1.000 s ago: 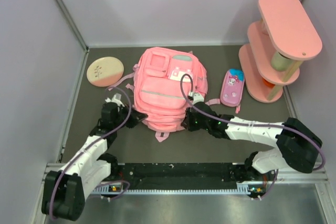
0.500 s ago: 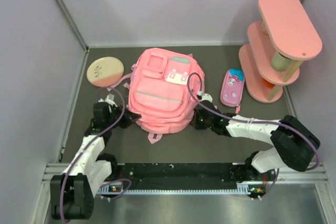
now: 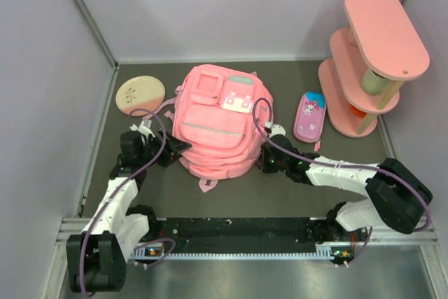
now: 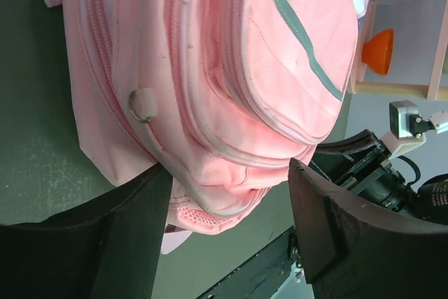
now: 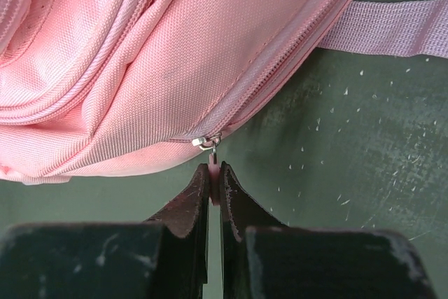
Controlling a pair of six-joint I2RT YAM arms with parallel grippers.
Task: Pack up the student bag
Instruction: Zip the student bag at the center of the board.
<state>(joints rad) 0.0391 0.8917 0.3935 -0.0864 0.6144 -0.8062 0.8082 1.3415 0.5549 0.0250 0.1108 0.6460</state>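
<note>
The student bag [image 3: 213, 120], a pink backpack with grey zipper strips, lies front up in the middle of the dark mat. My left gripper [image 3: 171, 153] sits at its near left corner. In the left wrist view this gripper [image 4: 229, 169] is open, its jaws wide apart on either side of the bag's [image 4: 210, 68] bottom corner without pinching it. My right gripper [image 3: 262, 162] is at the bag's near right side. In the right wrist view it [image 5: 214, 167] is shut on the small pink pull tab hanging from the metal zipper slider [image 5: 208, 143] of the bag [image 5: 140, 68].
A small pink cartoon pencil case [image 3: 309, 117] lies right of the bag. A pink tiered shelf [image 3: 371, 61] stands at the back right, with an orange item [image 4: 378, 52] on a lower tier. A round beige disc [image 3: 140, 95] lies at the back left. Grey walls enclose the mat.
My left gripper has gone from shut to open at the bag's left corner and drawn slightly left. The bag settled flatter and shifted a little. The right gripper still pinches the zipper pull.
</note>
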